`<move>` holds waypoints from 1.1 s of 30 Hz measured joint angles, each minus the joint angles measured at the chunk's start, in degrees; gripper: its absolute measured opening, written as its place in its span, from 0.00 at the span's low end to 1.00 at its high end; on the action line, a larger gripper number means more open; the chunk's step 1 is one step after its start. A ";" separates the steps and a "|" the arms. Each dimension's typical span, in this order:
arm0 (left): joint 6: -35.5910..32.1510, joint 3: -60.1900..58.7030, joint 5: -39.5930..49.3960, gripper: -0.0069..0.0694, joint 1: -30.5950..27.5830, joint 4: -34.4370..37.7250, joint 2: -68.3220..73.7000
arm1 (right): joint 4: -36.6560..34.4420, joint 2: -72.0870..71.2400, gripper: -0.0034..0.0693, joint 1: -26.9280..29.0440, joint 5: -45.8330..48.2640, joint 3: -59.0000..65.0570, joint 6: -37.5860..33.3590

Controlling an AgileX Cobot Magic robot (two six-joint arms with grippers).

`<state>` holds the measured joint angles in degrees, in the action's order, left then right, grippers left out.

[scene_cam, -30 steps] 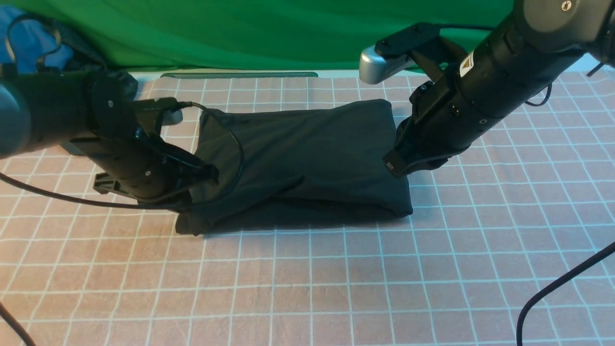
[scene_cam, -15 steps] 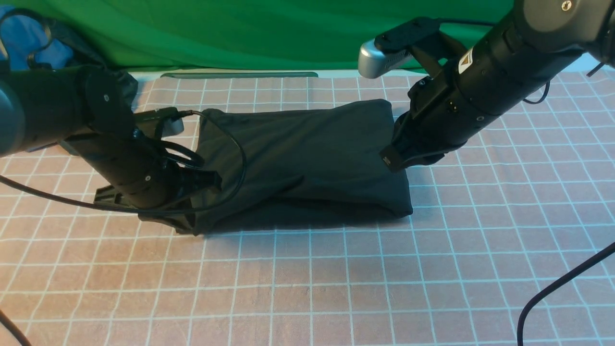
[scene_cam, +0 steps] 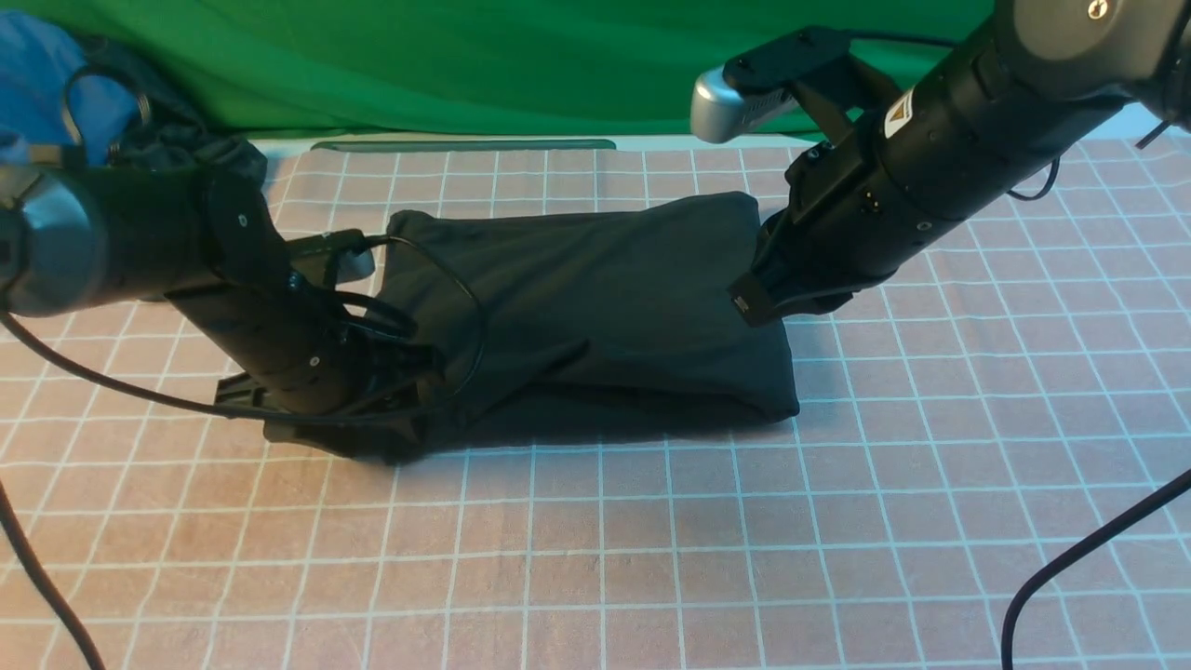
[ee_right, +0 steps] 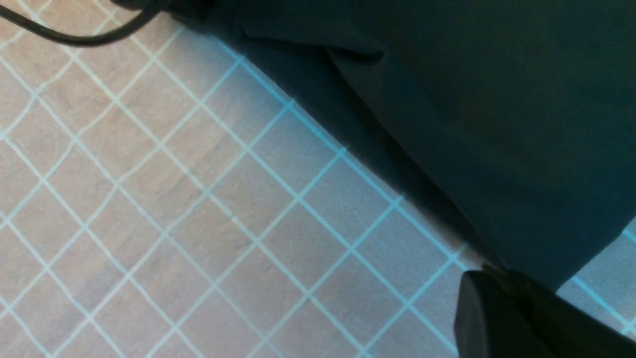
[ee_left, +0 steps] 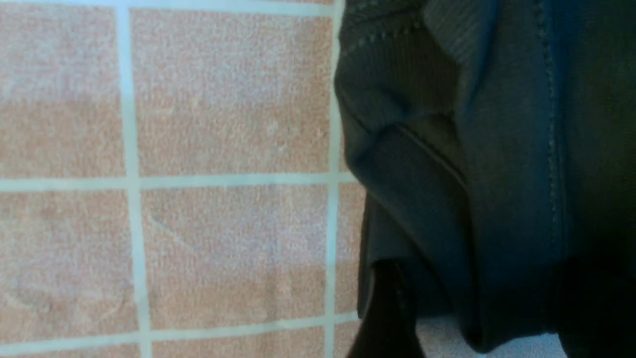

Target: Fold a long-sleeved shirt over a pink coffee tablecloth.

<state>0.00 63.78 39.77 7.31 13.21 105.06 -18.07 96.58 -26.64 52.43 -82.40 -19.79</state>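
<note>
The pink coffee tablecloth [scene_cam: 595, 558] covers the near surface. On it, mid-scene, lies the long-sleeved shirt [scene_cam: 605, 307], folded into a rectangle. The left end effector [scene_cam: 409, 409] sits at its left corner, fingers apparently spread, though fabric obscures them. The right end effector [scene_cam: 768, 298] is hovering closed above the shirt's right edge. Behind hangs a green cloth [scene_cam: 465, 65].

Two black tubular arms, round screw-studded joint housings. Silver-grey camera module [scene_cam: 730, 102] bracketed on the right arm [scene_cam: 940, 158], plus a yellow warning triangle label [scene_cam: 900, 115]. Black cables [scene_cam: 461, 307] looping off the left arm [scene_cam: 167, 251].
</note>
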 joint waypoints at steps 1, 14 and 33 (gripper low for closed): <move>-0.58 0.00 -0.08 0.63 0.00 0.35 0.01 | 0.00 0.00 0.10 0.00 -0.11 0.00 0.00; -9.82 0.00 1.47 0.14 0.00 2.71 -1.32 | 0.00 0.00 0.10 0.00 -1.10 0.00 0.00; -9.77 0.00 -5.94 0.13 -0.54 -10.72 -7.41 | -0.05 0.00 0.10 0.00 0.56 0.00 0.00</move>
<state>-9.77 63.78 33.83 6.77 2.50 97.65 -18.12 96.58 -26.64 52.99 -82.40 -19.79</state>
